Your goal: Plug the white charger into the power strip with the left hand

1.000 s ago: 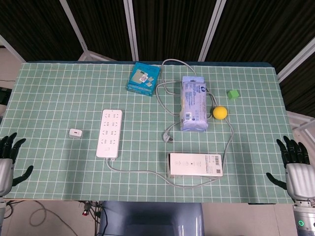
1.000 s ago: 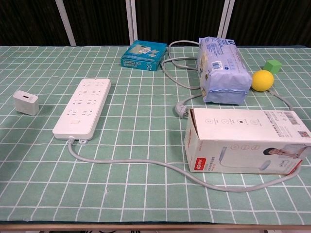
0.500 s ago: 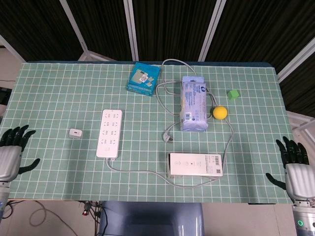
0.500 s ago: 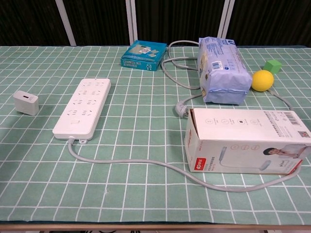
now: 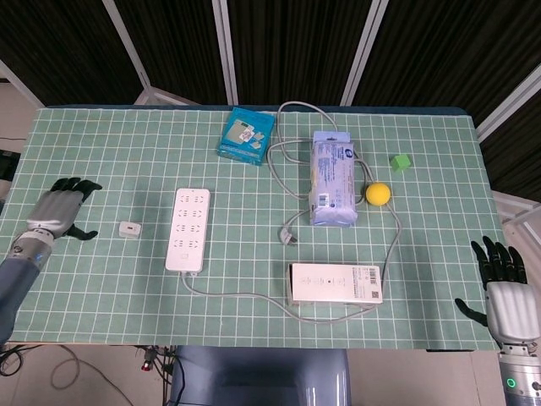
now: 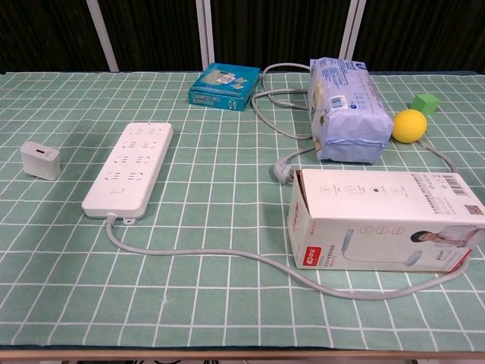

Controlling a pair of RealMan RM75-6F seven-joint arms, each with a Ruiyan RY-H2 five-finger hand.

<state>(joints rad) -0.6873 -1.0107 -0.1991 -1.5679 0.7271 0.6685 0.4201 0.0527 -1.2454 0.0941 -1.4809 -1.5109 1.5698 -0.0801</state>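
L hand (image 5: 59, 207) at far-left edge of the mat (image 5: 101, 152), fingers spread wide, holding nothing, just left of the charger (image 5: 129, 228) but not touching. Charger lies on mat, near the strip (image 5: 188, 228), apart from it. Strip lies lengthwise, sockets up, its cord (image 5: 245, 296) running from near end toward the right. Teal box (image 5: 246, 135) at far side, centre. Cord's plug (image 5: 290, 238) lies loose mid-mat. Blue pack (image 5: 333, 178) right of centre; white carton (image 5: 335, 283) near edge, cord looping round it. Yellow ball (image 5: 378, 194) just off pack's right side; green cube (image 5: 400, 162) further right. R hand (image 5: 505, 292) at near-right corner, off the mat, fingers apart, empty.
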